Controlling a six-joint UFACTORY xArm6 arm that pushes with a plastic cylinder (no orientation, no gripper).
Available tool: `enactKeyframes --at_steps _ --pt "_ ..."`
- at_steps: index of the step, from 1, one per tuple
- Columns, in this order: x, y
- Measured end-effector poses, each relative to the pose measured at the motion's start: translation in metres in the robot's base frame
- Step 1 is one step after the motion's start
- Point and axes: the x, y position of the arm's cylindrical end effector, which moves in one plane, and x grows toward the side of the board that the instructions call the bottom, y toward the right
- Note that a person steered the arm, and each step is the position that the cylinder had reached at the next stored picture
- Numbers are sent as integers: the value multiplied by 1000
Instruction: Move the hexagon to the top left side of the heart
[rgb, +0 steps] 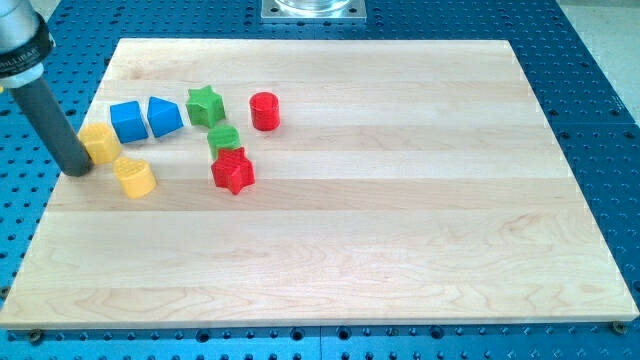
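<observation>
A yellow hexagon (101, 142) lies near the board's left edge. A yellow heart (134, 176) lies just below and to the right of it, close but apart. My rod comes down from the view's top left, and my tip (77, 170) rests on the board touching the hexagon's left side, to the left of the heart.
A blue cube (128, 120) and a blue wedge-like block (164, 116) sit right of the hexagon. Further right are a green star (205, 105), a red cylinder (264, 110), a green cylinder (223, 138) and a red star (233, 171). The wooden board (400, 220) lies on a blue perforated table.
</observation>
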Motion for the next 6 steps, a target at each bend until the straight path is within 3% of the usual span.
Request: enactKeyframes --at_steps 1,3,5,6 --pt "-9 -27" --pt "-52 -18" --pt "-43 19" --pt "-42 -7"
